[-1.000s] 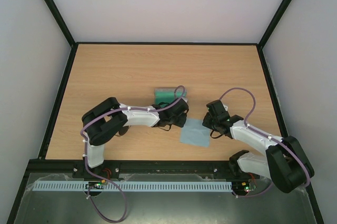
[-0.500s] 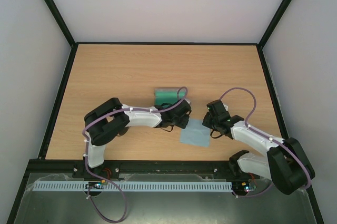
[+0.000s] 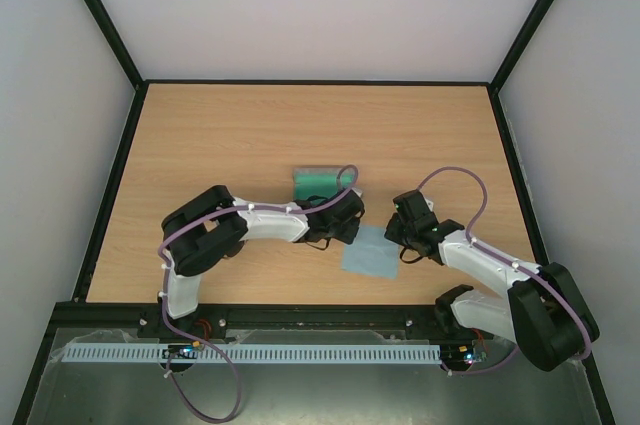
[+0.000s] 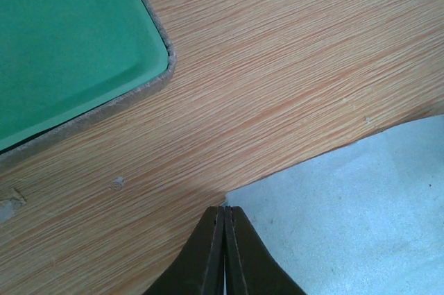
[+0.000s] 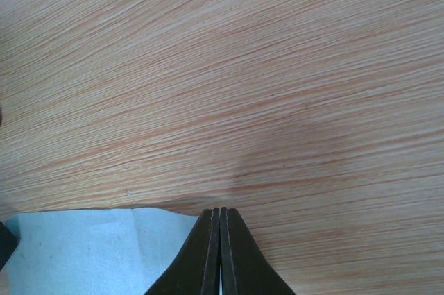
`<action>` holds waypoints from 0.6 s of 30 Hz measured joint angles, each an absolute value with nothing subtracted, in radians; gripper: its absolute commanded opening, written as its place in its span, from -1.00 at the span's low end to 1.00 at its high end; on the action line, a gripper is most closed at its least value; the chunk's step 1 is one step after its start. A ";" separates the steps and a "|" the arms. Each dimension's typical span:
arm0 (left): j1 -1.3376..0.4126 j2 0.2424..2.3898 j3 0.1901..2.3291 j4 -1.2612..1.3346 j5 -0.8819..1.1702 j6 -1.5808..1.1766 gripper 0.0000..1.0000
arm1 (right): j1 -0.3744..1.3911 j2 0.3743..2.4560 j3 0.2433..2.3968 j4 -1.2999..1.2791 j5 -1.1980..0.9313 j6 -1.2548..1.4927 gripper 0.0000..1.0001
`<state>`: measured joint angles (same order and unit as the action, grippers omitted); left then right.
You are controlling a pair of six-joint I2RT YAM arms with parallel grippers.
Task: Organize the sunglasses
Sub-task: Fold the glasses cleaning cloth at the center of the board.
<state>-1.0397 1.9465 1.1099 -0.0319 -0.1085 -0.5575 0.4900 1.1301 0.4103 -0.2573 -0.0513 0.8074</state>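
Note:
The sunglasses are partly visible beside the left arm, left of the case. A light blue cloth [image 3: 367, 253] lies flat on the table, and also shows in the left wrist view [image 4: 347, 212] and the right wrist view [image 5: 83, 246]. My left gripper [image 3: 354, 230] [image 4: 224, 206] is shut, its tips pinching the cloth's far left corner. My right gripper [image 3: 394, 238] [image 5: 220, 209] is shut, its tips pinching the cloth's far right corner. The case [image 3: 318, 182] lies open just beyond the left gripper; the part of its green lining [image 4: 62, 45] that shows is bare.
The wooden table [image 3: 220, 135] is ringed by a black frame [image 3: 110, 195] and white walls. Both arms reach in low from the near edge and meet over the cloth near the table's middle.
My left gripper has shifted slightly right and nearer, onto the cloth's far left corner. The right arm and the cloth have barely moved.

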 measured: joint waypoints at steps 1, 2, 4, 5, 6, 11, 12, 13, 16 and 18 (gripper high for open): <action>-1.040 1.946 1.110 -0.032 -0.110 -0.558 -0.95 | 0.490 1.130 0.410 -0.257 -0.052 0.807 -0.97; -1.039 1.946 1.110 -0.032 -0.113 -0.559 -0.95 | 0.490 1.130 0.410 -0.257 -0.054 0.807 -0.97; -1.036 1.944 1.105 -0.030 -0.117 -0.561 -0.95 | 0.490 1.130 0.410 -0.257 -0.056 0.807 -0.97; -1.033 1.939 1.099 -0.028 -0.119 -0.561 -0.95 | 0.490 1.130 0.410 -0.257 -0.058 0.805 -0.97; -1.031 1.932 1.091 -0.028 -0.121 -0.561 -0.95 | 0.490 1.130 0.410 -0.257 -0.063 0.804 -0.97; -1.004 1.899 1.052 -0.034 -0.129 -0.561 -0.95 | 0.490 1.136 0.421 -0.256 -0.091 0.790 -0.97; -0.997 1.891 1.043 -0.034 -0.130 -0.561 -0.95 | 0.490 1.141 0.427 -0.255 -0.098 0.788 -0.97; -0.992 1.884 1.036 -0.034 -0.131 -0.561 -0.95 | 0.490 1.148 0.436 -0.252 -0.104 0.785 -0.97; -0.976 1.858 1.017 -0.032 -0.132 -0.561 -0.95 | 0.490 1.166 0.463 -0.241 -0.119 0.774 -0.97; -0.966 1.843 1.004 -0.029 -0.133 -0.561 -0.95 | 0.490 1.187 0.487 -0.231 -0.126 0.766 -0.97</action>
<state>-0.9661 1.8431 1.0039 -0.0292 -0.1329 -0.5610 0.4900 1.1866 0.4866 -0.2310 -0.1265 0.7658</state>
